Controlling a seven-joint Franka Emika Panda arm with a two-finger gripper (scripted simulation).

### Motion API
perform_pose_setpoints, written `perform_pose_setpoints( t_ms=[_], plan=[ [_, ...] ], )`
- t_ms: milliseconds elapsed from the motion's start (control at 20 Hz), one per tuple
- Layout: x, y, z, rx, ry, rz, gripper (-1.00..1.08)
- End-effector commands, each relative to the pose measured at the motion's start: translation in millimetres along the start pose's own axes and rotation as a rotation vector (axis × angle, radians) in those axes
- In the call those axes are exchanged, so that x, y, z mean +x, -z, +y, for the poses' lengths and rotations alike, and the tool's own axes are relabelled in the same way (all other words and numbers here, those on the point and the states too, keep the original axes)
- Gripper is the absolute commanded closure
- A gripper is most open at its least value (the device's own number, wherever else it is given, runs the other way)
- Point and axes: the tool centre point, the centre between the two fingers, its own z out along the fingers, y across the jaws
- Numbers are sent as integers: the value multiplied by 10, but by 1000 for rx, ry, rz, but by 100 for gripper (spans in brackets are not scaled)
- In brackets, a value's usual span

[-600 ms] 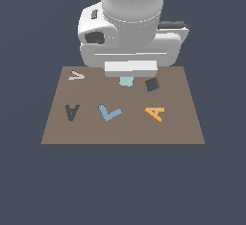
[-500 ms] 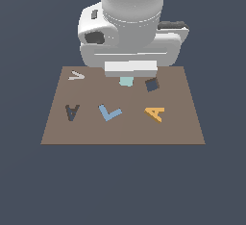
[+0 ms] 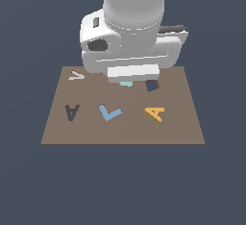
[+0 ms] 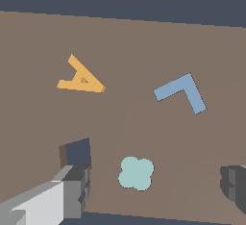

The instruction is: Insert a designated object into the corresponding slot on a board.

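Flat orange A-shaped block (image 3: 155, 114) on smooth brown board (image 3: 187, 128).

No real room here, just a rendered test scene: a flat brown board (image 3: 182, 128) floating on featureless dark blue-grey ground, no walls or furniture.

Printed text: none can be read.
Labels, brands, numbers: none are seen on the board (image 3: 192, 123) or the arm.
Letter-like shapes: pieces only, not print.
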Motion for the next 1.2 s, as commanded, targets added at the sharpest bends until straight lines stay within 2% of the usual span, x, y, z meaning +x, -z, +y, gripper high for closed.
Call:
perform_pose_setpoints(
  t_ms=[0,450,1150],
  plan=[
    [37,-33,-9,-1,40,1,-92],
    [258,-224,-92,-9,279,9,-92],
    [654,-656,-468,-29,829,26,-92]
  ],
)
